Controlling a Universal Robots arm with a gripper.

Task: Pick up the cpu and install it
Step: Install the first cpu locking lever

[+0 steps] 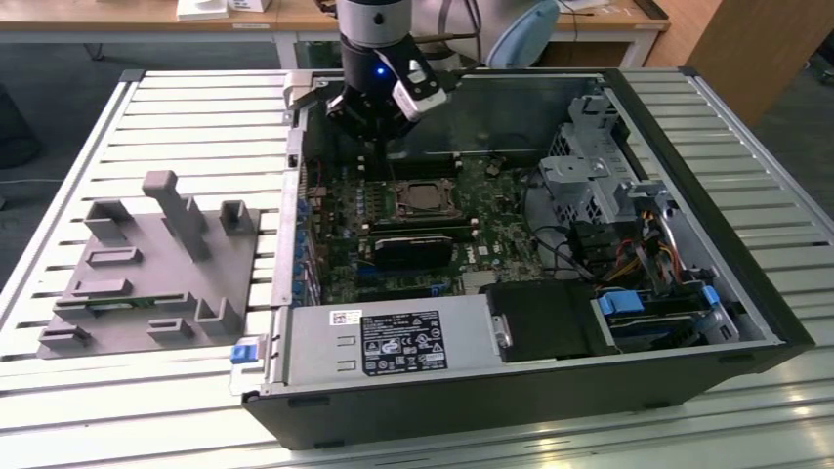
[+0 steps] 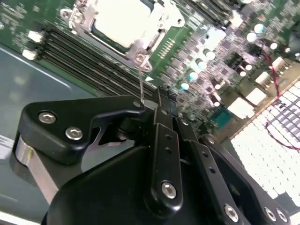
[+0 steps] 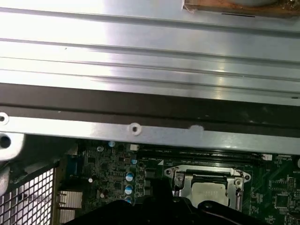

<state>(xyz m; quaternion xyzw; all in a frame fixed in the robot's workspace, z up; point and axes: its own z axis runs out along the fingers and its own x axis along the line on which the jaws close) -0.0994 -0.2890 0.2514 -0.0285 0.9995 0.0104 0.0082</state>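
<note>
The cpu [image 1: 424, 198] lies flat in its socket on the green motherboard [image 1: 489, 239] inside the open computer case; its silver top also shows in both wrist views [image 2: 123, 19] [image 3: 211, 192]. My gripper [image 1: 378, 168] hangs over the board just behind the socket, towards the case's far wall. In the second wrist view its black fingers [image 2: 161, 110] come together at the gripper [image 2: 155, 99], which is shut. A thin metal socket lever [image 2: 140, 77] rises from the socket's corner up to the fingertips; I cannot tell whether it is clamped between them.
A grey plastic fixture [image 1: 144, 274] stands on the slatted table at the exterior view's left. Inside the case are a black heatsink block [image 1: 410, 246], a grey power supply [image 1: 391, 342] at the front, and a metal drive cage [image 1: 593, 161] with cables on the right.
</note>
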